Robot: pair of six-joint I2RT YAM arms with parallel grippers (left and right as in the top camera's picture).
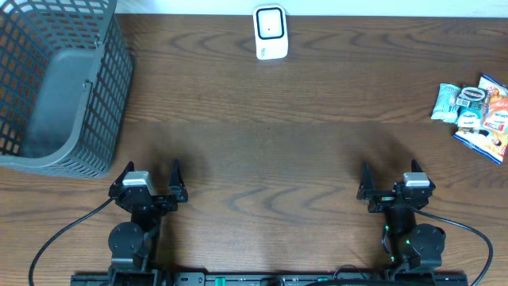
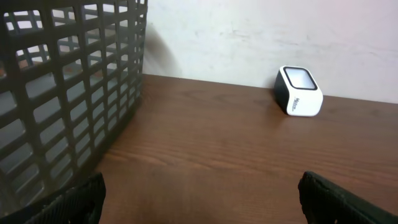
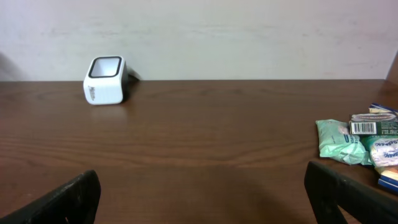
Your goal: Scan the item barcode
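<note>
Looking at the biggest thing first: one dark wood-grain table fills pretty much the whole overhead shot. Next up, one grey plastic-mesh basket sits at the far left corner. The frame chops off its left and far sides, so I can't see all of it. In the left wrist view its mesh wall takes up the left third.

Two arms sit at the near edge, well apart, with their bases cut off at the bottom of the shot. The left gripper has its jaws spread wide with nothing between them, just bare table. Same deal for the right gripper: jaws wide apart, holding nothing. In each wrist view you only get two dark fingertips poking in at the bottom corners.

The stuff to scan is one little pile of snack packets at the right edge of the table, well away from both grippers. I count four or five, but honestly can't tell, because they overlap and the frame clips the pile on the right. One barcode label faces up on a packet in the right wrist view, too small to read.

Smallest: one white scanner with a dark-rimmed window. It sits at the far edge around the middle, right by the pale wall.
</note>
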